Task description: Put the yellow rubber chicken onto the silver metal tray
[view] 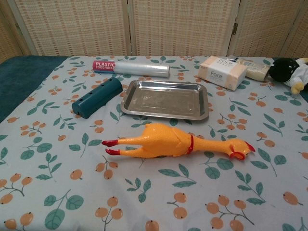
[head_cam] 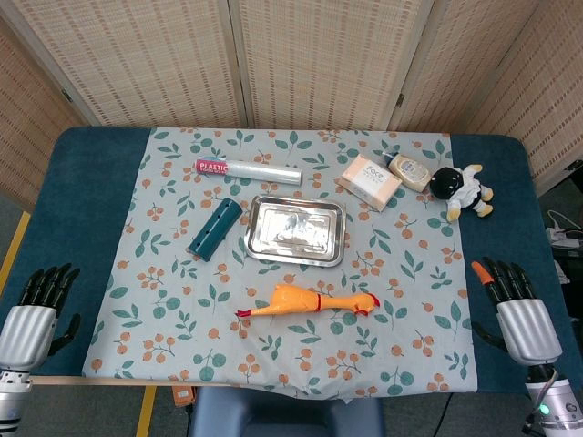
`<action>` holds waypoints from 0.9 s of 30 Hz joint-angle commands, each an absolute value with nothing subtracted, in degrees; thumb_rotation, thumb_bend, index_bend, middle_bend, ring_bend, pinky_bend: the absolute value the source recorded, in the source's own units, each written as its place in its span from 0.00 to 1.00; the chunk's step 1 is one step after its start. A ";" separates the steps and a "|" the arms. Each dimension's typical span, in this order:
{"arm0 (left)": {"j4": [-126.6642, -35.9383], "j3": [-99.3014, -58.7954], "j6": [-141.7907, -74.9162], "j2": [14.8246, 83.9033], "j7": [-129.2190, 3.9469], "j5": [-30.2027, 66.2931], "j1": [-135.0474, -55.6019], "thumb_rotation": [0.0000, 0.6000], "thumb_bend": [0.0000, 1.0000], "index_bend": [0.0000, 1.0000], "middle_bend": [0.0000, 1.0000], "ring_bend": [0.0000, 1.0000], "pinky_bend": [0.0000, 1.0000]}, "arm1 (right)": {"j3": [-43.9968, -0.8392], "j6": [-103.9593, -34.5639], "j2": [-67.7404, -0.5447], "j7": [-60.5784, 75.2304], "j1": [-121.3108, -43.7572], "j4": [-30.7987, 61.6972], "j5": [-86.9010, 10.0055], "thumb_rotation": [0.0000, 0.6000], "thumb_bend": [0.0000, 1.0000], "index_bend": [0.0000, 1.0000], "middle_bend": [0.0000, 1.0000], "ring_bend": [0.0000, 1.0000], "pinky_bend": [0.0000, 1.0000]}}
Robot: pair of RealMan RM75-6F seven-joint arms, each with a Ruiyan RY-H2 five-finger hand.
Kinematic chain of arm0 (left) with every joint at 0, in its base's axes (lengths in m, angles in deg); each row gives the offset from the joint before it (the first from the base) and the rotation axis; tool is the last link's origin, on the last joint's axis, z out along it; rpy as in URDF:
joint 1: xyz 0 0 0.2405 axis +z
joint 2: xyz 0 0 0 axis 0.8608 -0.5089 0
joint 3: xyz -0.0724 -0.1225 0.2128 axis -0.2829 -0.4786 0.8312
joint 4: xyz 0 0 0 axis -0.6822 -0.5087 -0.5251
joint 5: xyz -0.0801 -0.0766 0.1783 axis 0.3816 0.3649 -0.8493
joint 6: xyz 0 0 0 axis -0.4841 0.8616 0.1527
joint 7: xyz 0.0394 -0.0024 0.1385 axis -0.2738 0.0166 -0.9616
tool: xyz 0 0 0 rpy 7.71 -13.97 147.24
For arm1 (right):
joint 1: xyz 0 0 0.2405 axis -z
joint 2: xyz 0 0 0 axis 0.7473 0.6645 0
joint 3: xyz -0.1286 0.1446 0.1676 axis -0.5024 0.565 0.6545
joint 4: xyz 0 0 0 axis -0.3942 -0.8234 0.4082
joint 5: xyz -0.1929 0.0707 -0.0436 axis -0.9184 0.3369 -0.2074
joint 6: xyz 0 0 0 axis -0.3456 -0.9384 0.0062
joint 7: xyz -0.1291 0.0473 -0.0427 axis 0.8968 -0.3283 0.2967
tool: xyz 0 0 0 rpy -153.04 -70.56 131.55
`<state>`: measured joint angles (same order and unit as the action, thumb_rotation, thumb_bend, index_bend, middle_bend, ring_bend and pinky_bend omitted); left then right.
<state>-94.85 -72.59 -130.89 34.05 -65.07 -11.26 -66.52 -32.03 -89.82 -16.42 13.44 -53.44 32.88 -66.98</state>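
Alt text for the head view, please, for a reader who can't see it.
A yellow rubber chicken lies on its side on a leaf-print tablecloth, just in front of an empty silver metal tray. The left hand and right hand rest open at the table's near corners, touching nothing.

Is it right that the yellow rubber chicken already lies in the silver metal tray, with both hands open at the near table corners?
Not quite. The yellow rubber chicken lies on the cloth in front of the silver metal tray, which holds nothing; the chest view shows the gap between them. The left hand and right hand are indeed open at the corners.
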 commanded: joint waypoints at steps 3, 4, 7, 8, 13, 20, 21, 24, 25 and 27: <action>-95.80 -72.44 -130.86 33.78 -65.18 -11.06 -66.45 1.00 0.46 0.00 0.00 0.00 0.05 | -32.52 -89.34 -15.94 12.34 -53.72 33.05 -67.83 1.00 0.17 0.00 0.00 0.00 0.00; -95.87 -72.38 -130.60 33.75 -64.94 -11.17 -66.61 1.00 0.46 0.00 0.00 0.00 0.05 | -32.79 -89.10 -15.85 11.59 -53.89 32.99 -68.33 1.00 0.17 0.00 0.00 0.00 0.00; -95.68 -72.13 -129.68 33.66 -64.44 -11.37 -67.05 1.00 0.46 0.00 0.00 0.00 0.05 | -33.30 -87.54 -16.25 9.92 -54.84 33.45 -69.22 1.00 0.17 0.00 0.00 0.00 0.00; -95.64 -72.08 -129.41 33.60 -64.32 -11.35 -67.17 1.00 0.46 0.00 0.00 0.00 0.05 | -33.27 -86.86 -16.62 10.15 -55.28 33.69 -69.28 1.00 0.17 0.00 0.00 0.00 0.00; -95.59 -72.07 -127.74 33.22 -62.92 -10.65 -67.83 1.00 0.46 0.00 0.00 0.00 0.05 | -31.95 -80.73 -18.98 18.50 -59.06 38.38 -67.79 1.00 0.17 0.01 0.00 0.00 0.00; -96.55 -71.66 -126.78 32.20 -62.36 -10.44 -68.04 1.00 0.46 0.00 0.00 0.00 0.05 | -28.59 -68.00 -24.45 32.27 -66.57 45.86 -58.62 1.00 0.17 0.15 0.00 0.00 0.00; -96.70 -71.58 -126.67 32.01 -62.01 -10.35 -68.01 1.00 0.46 0.00 0.00 0.00 0.05 | -27.81 -66.27 -25.84 34.07 -67.88 46.34 -56.37 1.00 0.17 0.17 0.00 0.00 0.00; -96.85 -71.52 -126.39 31.76 -61.78 -10.14 -68.05 1.00 0.45 0.00 0.00 0.00 0.05 | -26.31 -64.11 -29.33 38.01 -70.31 46.14 -51.83 1.00 0.17 0.22 0.00 0.00 0.00; -96.91 -71.46 -126.35 31.65 -61.64 -10.24 -68.08 1.00 0.45 0.00 0.00 0.00 0.05 | -25.89 -63.58 -30.87 39.60 -71.21 45.66 -50.11 1.00 0.17 0.24 0.00 0.00 0.00; -96.99 -71.40 -126.32 31.46 -61.12 -10.37 -68.14 1.00 0.45 0.00 0.00 0.00 0.05 | -25.40 -62.80 -32.90 41.68 -72.52 44.95 -47.61 1.00 0.17 0.26 0.00 0.00 0.00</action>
<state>-96.94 -71.43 -126.35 31.55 -61.29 -10.31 -68.10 -26.96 -65.03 -29.78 38.48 -69.92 44.98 -51.00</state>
